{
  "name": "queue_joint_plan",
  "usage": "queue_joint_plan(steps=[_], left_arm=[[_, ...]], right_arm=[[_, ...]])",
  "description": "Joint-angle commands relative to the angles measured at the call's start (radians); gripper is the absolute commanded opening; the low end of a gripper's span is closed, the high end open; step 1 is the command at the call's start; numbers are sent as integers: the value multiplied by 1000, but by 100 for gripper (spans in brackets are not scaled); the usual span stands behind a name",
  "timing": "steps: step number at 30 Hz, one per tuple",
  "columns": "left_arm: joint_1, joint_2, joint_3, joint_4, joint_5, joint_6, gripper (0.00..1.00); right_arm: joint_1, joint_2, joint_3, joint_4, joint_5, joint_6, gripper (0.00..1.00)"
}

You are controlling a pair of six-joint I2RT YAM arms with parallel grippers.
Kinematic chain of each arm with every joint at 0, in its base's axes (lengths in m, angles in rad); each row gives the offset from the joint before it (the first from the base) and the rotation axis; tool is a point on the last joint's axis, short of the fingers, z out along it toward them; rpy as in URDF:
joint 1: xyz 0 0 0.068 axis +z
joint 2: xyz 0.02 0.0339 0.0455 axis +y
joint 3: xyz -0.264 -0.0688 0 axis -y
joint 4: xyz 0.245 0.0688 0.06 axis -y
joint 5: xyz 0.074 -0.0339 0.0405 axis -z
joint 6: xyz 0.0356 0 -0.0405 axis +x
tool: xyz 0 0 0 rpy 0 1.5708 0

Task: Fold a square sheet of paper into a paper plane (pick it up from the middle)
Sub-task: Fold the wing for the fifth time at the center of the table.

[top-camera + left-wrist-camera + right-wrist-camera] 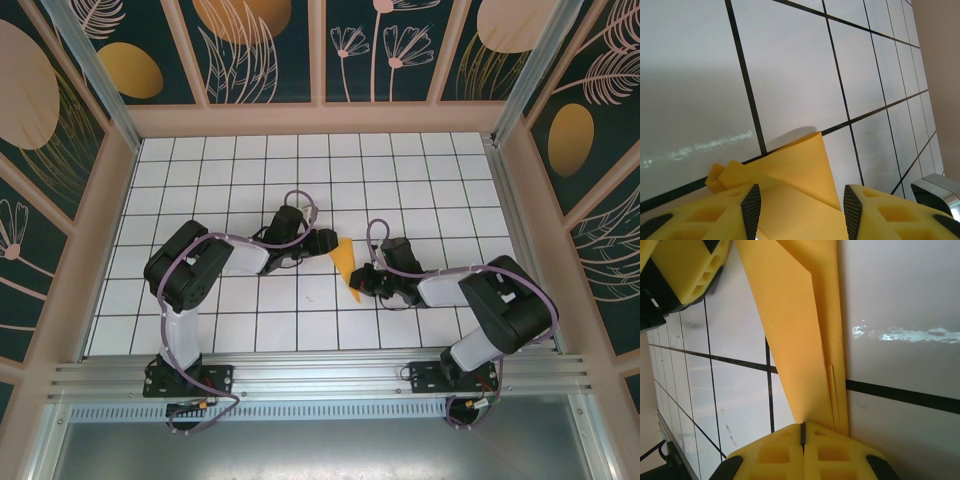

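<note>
The square sheet of paper (pixel 345 262) is folded into a narrow pointed orange-yellow shape and lies on the tiled table between the two grippers. My left gripper (pixel 328 240) is at its far end. In the left wrist view that gripper (pixel 801 212) is open, and the layered paper (pixel 800 170) spreads between and beyond its pads (pixel 751 210). My right gripper (pixel 360 285) is at the near tip. Seen from the right wrist, its yellow fingers (pixel 802 432) are shut together with the paper (pixel 795 340) running into their seam. The left gripper's finger (pixel 687 270) shows at the top left there.
The white table with black grid lines (pixel 300 300) is walled by a beige frame (pixel 320 118) and patterned panels. The metal rail (pixel 320 375) with both arm bases runs along the near edge. Open tiles lie behind and to both sides of the arms.
</note>
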Motion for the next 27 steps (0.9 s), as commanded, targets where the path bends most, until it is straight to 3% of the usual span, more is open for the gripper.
queue_joint_plan(steps=[1,27], left_arm=[[13,35,30,-32,-21,69,50],[96,65,101,-69,-33,217,52]], right_arm=[[10,24,-70,-226,73,4,3],[11,-9,-106,-222,77,11,3]])
